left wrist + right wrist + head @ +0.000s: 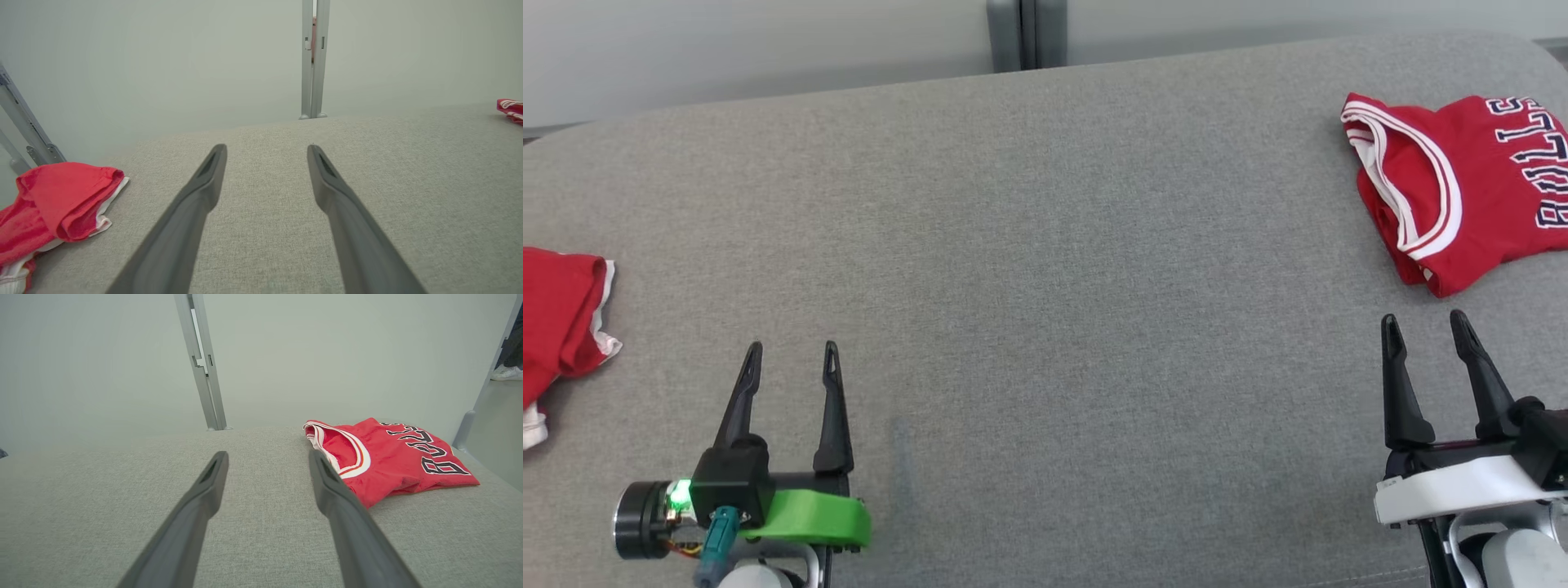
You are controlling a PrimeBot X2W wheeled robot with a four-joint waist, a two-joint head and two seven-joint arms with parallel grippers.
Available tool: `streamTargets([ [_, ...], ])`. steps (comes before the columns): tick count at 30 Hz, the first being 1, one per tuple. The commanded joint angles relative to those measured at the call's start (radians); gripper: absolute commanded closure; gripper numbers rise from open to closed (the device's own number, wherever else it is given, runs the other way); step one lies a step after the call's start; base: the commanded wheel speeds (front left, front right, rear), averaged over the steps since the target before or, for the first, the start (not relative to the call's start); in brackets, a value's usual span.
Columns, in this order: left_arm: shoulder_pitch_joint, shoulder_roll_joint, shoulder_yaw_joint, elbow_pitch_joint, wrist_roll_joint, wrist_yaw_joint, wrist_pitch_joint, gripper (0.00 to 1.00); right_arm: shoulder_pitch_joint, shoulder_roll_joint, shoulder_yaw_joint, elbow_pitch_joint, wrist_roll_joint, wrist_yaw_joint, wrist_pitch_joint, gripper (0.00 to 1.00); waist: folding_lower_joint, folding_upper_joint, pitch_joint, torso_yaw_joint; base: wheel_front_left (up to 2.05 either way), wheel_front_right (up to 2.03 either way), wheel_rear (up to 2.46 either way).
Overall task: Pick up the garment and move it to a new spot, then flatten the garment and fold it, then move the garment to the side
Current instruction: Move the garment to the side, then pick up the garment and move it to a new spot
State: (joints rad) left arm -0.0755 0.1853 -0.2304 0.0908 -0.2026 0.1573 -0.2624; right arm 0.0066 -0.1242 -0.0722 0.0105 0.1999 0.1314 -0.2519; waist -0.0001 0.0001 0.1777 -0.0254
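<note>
Hovering low over the grey surface (1045, 245), our left tool (793, 349) and right tool (1423, 318) both stand with fingers apart, holding nothing. We judge the folded jersey (1462, 188), just beyond the right tool, finished; a careless pinch there would undo its fold. The crumpled garment (560, 327) lies far left. Our right wrist view shows the jersey whole, where the head view crops it.
</note>
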Motion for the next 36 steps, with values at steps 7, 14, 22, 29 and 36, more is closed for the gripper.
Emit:
streamTargets([
  [7,0.07,0.017,-0.003,0.043,-0.019,-0.007,-0.003,0.0,0.059,0.002,0.028,-0.026,-0.005,-0.002,0.04,0.0,0.0001,-0.0001,-0.118,0.097,0.0,0.0,0.0],
  [14,0.097,0.029,-0.01,0.067,-0.029,-0.014,0.0,0.0,0.116,0.015,0.029,-0.047,-0.01,-0.002,0.066,0.0,0.0001,-0.0001,-0.165,0.103,0.0,0.0,0.0],
  [22,0.112,0.037,-0.012,0.087,-0.04,-0.013,0.0,0.0,0.154,0.017,0.032,-0.066,-0.006,-0.002,0.087,0.0,0.0001,-0.0001,-0.184,0.088,0.0,0.0,0.0],
  [29,0.108,0.037,-0.015,0.09,-0.043,-0.007,0.002,0.0,0.155,0.018,0.029,-0.078,-0.002,-0.002,0.092,0.0,0.0001,-0.0001,-0.182,0.085,0.0,0.0,0.0],
  [36,0.096,0.043,-0.014,0.092,-0.048,-0.002,0.001,0.0,0.158,0.021,0.022,-0.08,0.0,-0.002,0.092,0.0,0.0001,-0.0001,-0.18,0.092,0.0,0.0,0.0],
])
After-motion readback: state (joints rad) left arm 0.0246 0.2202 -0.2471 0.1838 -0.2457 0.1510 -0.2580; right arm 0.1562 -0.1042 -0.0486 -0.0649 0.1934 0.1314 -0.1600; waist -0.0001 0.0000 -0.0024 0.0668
